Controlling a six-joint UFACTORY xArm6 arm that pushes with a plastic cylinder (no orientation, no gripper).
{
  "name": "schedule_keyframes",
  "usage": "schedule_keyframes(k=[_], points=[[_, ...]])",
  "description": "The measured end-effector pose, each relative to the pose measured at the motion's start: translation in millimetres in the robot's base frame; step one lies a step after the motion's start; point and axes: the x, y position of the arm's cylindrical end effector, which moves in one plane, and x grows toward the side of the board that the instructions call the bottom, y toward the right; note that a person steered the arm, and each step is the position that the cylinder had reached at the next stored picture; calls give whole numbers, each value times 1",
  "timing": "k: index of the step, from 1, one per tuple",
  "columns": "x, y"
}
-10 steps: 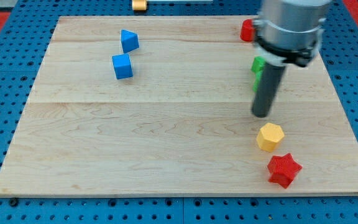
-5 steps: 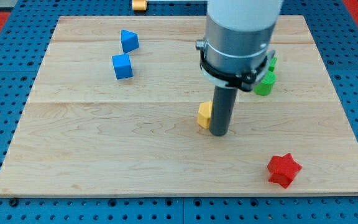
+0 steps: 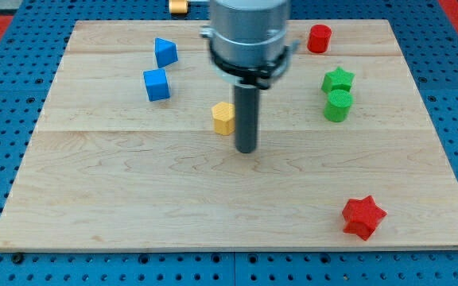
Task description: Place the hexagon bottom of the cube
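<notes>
Working from the near edge of the desk (image 3: 133, 230) upward, the red star (image 3: 363, 217) lies alone at the lower right of the frame, well apart from the job. Next comes my tip (image 3: 247, 149), just right of centre, with the yellow hexagon (image 3: 223, 117) just beside the rod on its left and slightly farther up; whether rod and block touch I cannot tell. No pincer exists on this arm, so nothing is held; the block can only be shoved. The hexagon sits mid-frame, right of and a little below the blue cube (image 3: 157, 84), which stands in the upper left with a blue triangle (image 3: 165, 52) just above it. By my judgement the push is partway done: the hexagon needs to go on leftward and end directly below the cube in the frame. To do that well, I would keep the tip on the hexagon's right side, push through its middle so it does not spin off, and stop short of nudging the cube. The hexagon is compact, with no real long axis; one flat side seems to face the viewer. Farther up on the right stand a green star (image 3: 338, 79) touching a green cylinder (image 3: 336, 106), then a red cylinder (image 3: 319, 38).
</notes>
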Motion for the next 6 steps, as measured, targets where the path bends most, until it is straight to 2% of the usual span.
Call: schedule_keyframes(k=[1,2,5,6], points=[[-28,17],[-64,3],[-45,-44],[-50,-100]])
